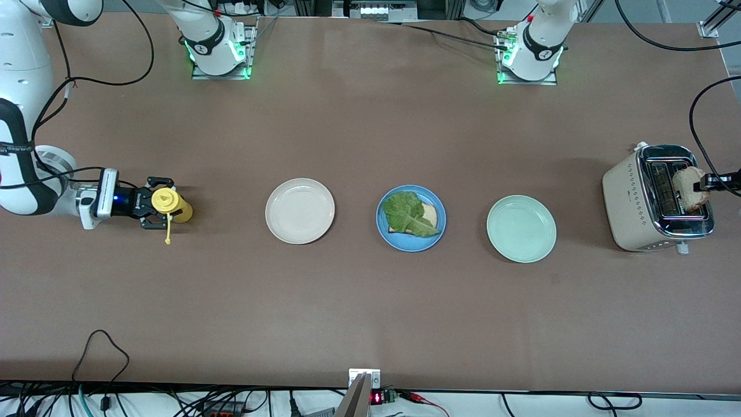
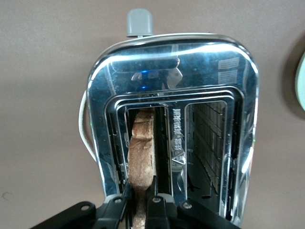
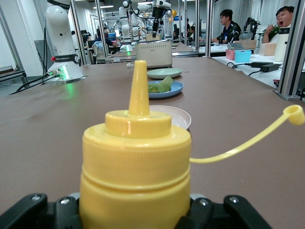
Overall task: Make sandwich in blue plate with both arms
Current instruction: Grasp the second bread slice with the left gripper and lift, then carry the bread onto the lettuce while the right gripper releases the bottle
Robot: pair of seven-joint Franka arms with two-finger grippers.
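Observation:
The blue plate [image 1: 383,229] lies mid-table between two other plates. It holds one bread slice [image 1: 430,215] with a crinkled green lettuce leaf [image 1: 407,212] on top. At the left arm's end, a second bread slice [image 1: 689,189] [image 2: 141,152] stands in a slot of the toaster [image 1: 628,200] [image 2: 190,67]. My left gripper [image 1: 707,183] [image 2: 141,202] is over that slot, shut on the slice's upper edge. At the right arm's end, my right gripper [image 1: 155,209] [image 3: 136,217] is shut on an upright yellow squeeze bottle [image 1: 167,202] [image 3: 136,162] with its cap hanging open.
A beige-white plate [image 1: 300,210] lies beside the blue plate toward the right arm's end. A mint-green plate [image 1: 521,229] lies toward the left arm's end, between the blue plate and the toaster. The toaster's second slot [image 2: 209,138] holds nothing.

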